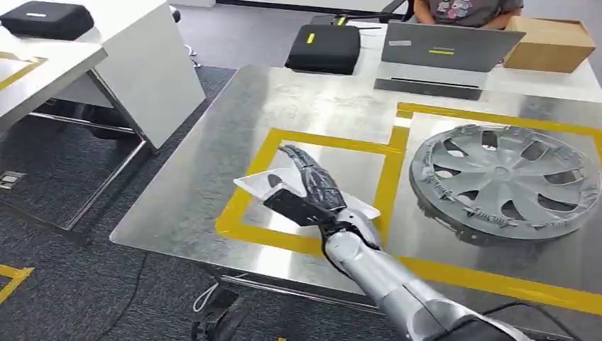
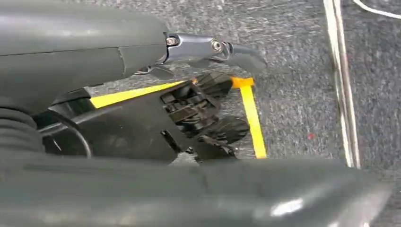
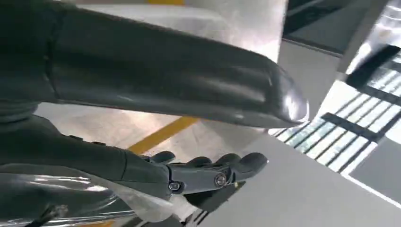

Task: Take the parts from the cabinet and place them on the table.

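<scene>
While the right robot hand (image 1: 312, 186) reaches over the metal surface (image 1: 199, 185), it holds a flat white plastic part, with its dark fingers (image 1: 302, 162) laid along the top of the part. Hand and part sit above the square marked in yellow tape (image 1: 387, 186) at the near left of the surface; whether the part touches the metal or hangs just over it cannot be told. In the right wrist view the fingers (image 3: 236, 165) curl around the edge of the white plastic (image 3: 94, 198), with a yellow stripe on the metal behind them. To the right, in the next taped area, a grey wheel cover (image 1: 505, 179) lies flat, well apart from the hand. Beyond the far edge stand a black case (image 1: 324, 47), an open laptop (image 1: 446, 50) and a cardboard box (image 1: 550, 44), and a person (image 1: 468, 11) sits behind the laptop. A white desk (image 1: 135, 64) at the left carries another black case (image 1: 47, 19). The left robot hand (image 2: 198, 85) hangs over grey carpet with yellow tape lines, its fingers curled in and holding nothing.
</scene>
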